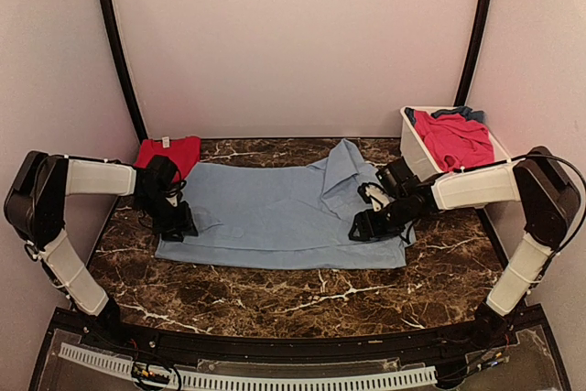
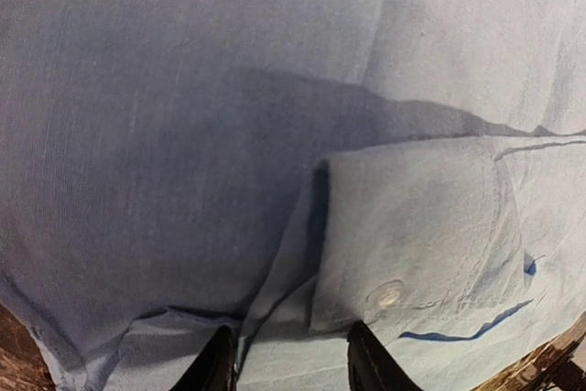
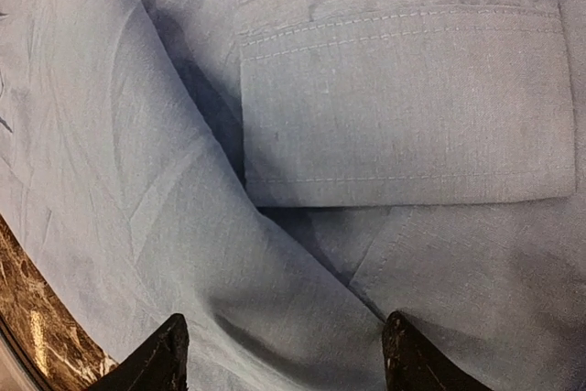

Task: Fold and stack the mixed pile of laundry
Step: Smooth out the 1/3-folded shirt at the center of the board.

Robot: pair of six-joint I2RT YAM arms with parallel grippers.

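A large light-blue shirt [image 1: 275, 212] lies spread flat on the marble table. My left gripper [image 1: 182, 226] sits at the shirt's left edge. In the left wrist view its jaws [image 2: 293, 365] stand open over a buttoned cuff [image 2: 412, 226], nothing pinched between them. My right gripper [image 1: 363, 224] is at the shirt's right side, below the bunched collar [image 1: 346, 171]. Its jaws [image 3: 286, 360] are partly open over a soft fold of cloth, just short of a stitched flap [image 3: 403, 107]. A folded red piece [image 1: 170, 152] lies at the back left.
A white tub [image 1: 417, 148] stands tilted at the back right, holding a pink-red piece [image 1: 455, 137] and a darker blue piece [image 1: 472, 114]. Brown marble table [image 1: 302, 290] shows in front of the shirt. Black frame posts and pale walls close in the back and sides.
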